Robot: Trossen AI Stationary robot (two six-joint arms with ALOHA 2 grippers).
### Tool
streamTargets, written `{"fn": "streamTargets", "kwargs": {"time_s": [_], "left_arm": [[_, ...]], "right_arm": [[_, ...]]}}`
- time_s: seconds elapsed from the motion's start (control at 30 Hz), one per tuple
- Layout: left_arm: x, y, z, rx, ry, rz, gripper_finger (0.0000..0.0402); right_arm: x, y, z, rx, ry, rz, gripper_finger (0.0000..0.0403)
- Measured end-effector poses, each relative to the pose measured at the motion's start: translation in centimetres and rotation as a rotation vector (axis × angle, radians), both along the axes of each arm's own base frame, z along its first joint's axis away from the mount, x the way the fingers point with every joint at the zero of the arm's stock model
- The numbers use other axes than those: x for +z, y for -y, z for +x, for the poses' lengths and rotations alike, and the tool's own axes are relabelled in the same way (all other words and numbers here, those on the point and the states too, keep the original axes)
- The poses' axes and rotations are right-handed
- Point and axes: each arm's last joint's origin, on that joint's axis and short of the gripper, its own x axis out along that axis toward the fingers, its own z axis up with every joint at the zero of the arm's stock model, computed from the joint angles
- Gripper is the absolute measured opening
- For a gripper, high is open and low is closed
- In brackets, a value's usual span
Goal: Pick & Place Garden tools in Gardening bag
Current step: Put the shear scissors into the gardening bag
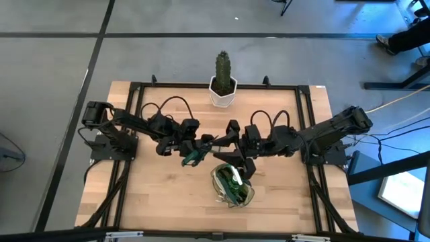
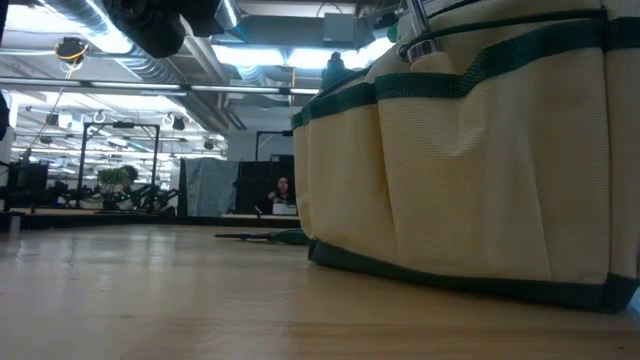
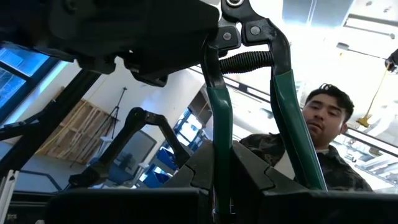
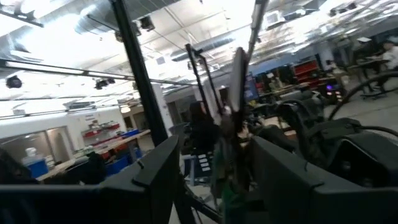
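Note:
The pruning shears [image 1: 195, 158], with green handles and a metal head, hang in the air between my two grippers above the table's middle. My left gripper [image 1: 190, 149] is shut on their handle end. My right gripper [image 1: 216, 140] comes from the right, and its fingers stand apart on either side of the shears' blade end [image 4: 235, 81]; I cannot tell whether they touch it. The gardening bag [image 1: 232, 185], tan with green trim, stands on the table toward the near edge, with tools inside. It fills the right of the low view [image 2: 470, 150]. My left gripper holds the shears by the free ends of their green handles. One handle [image 3: 221, 143] runs down into the gap between my two fingers, and the other [image 3: 297, 143] passes along one finger's edge. The fingers hide the exact contact. The shears are lifted clear and point toward my right gripper.
A green cactus [image 1: 222, 67] in a white pot [image 1: 223, 95] stands at the table's far edge. A person [image 3: 323, 118] shows beyond the table in the left wrist view. Bare wood lies at the table's near left [image 1: 148, 195].

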Motion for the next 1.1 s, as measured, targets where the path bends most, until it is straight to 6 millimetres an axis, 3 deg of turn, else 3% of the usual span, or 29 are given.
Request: {"fn": "streamTargets", "kwargs": {"time_s": [0.77, 1.1], "left_arm": [[0.1, 0.0, 0.0, -0.003, 0.004, 0.007, 0.002], [0.6, -0.2, 0.1, -0.01, 0.023, 0.019, 0.002]], "right_arm": [[0.1, 0.5, 0.1, -0.058, 0.006, 0.031, 0.0198], [-1.2, -0.1, 2.2, -0.036, 0.005, 0.065, 0.0199]]}}
